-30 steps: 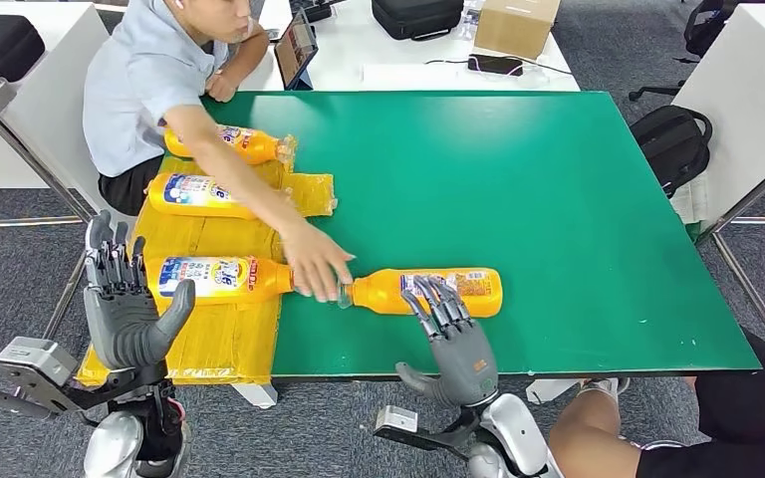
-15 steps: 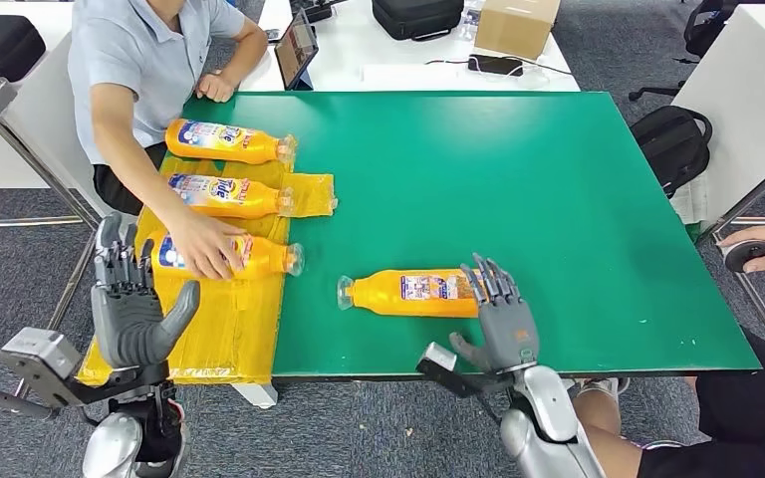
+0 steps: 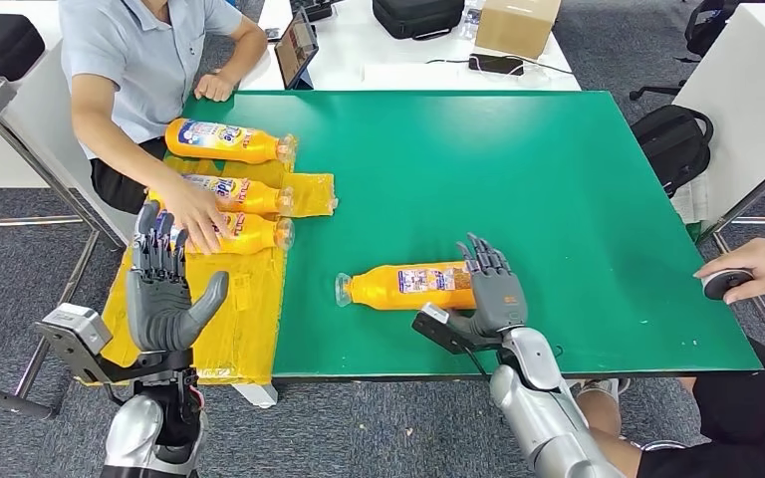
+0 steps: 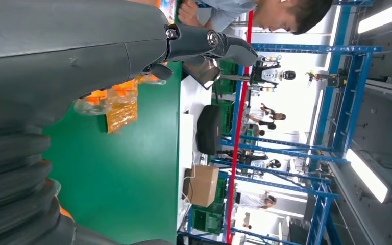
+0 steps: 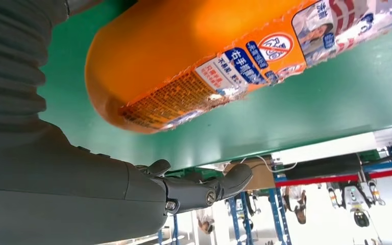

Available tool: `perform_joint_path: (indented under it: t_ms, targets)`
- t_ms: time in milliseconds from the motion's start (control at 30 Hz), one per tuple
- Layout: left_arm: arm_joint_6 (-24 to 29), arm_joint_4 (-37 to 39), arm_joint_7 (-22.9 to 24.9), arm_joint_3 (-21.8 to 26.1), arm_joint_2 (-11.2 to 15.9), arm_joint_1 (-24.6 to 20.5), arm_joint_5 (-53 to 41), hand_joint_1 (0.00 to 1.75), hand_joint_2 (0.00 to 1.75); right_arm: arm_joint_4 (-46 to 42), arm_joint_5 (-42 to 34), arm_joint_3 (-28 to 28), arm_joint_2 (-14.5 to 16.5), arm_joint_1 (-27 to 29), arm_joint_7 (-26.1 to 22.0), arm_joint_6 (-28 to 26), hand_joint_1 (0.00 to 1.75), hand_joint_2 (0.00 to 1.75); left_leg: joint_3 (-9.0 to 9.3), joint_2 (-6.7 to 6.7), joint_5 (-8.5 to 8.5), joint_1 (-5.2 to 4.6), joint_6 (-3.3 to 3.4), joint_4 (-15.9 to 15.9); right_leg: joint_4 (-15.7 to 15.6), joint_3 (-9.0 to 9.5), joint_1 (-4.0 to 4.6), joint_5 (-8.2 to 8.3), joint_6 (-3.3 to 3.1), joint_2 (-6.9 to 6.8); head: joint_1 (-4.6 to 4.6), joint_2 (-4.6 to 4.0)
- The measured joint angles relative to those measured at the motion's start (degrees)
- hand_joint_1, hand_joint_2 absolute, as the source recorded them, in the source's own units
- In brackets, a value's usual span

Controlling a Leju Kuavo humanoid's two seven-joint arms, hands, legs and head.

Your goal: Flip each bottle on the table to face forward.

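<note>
On the green desk (image 3: pixel 558 199) an orange bottle (image 3: pixel 408 287) lies on its side at about 6 o'clock, cap toward 9 o'clock and base toward 3 o'clock. The right hand (image 3: pixel 493 297) sits at the bottle's base end, its fingers (image 3: pixel 478 261) spread and held above the base, the thumb apart underneath; nothing is clasped. The left hand (image 3: pixel 164 299) is raised off the desk's 8 o'clock corner, fingers upright and apart, holding nothing. Three more bottles (image 3: pixel 229 141) lie in a row at 10 o'clock on yellow sheeting (image 3: pixel 239 329). A person's hand (image 3: pixel 191 214) rests on the nearest of them
</note>
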Motion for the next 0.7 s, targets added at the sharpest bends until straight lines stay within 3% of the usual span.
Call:
perform_joint_path:
  t_ms: [267,433,700]
  targets:
    - [-0.03,0.74,0.04,-0.02,0.00,-0.47,0.01,0.00,1.75,2.30,-0.45,0.00,0.39,-0.95,-0.26,0.67,0.00,1.75,-0.01,-0.01,0.00,0.00,0.00,0.00,0.00,0.01,0.00,0.00,0.00,0.00,0.01,0.00]
    - [-0.40,2.91,0.66,-0.05,-0.02,-2.40,1.06,0.00,1.75,7.09,0.85,0.18,1.75,-5.28,0.49,3.83,0.00,1.75,0.01,0.00,0.03,0.00,0.01,0.00,0.01,0.01,0.00,0.02,0.00,0.01,0.01,0.00]
    - [-1.47,4.59,1.83,0.01,-0.02,-3.14,1.71,0.00,1.75,13.21,6.73,3.05,3.70,-10.10,8.30,8.65,0.00,1.75,-0.01,0.00,0.02,0.01,0.00,0.00,0.03,0.01,0.00,0.01,0.01,0.00,0.01,0.00]
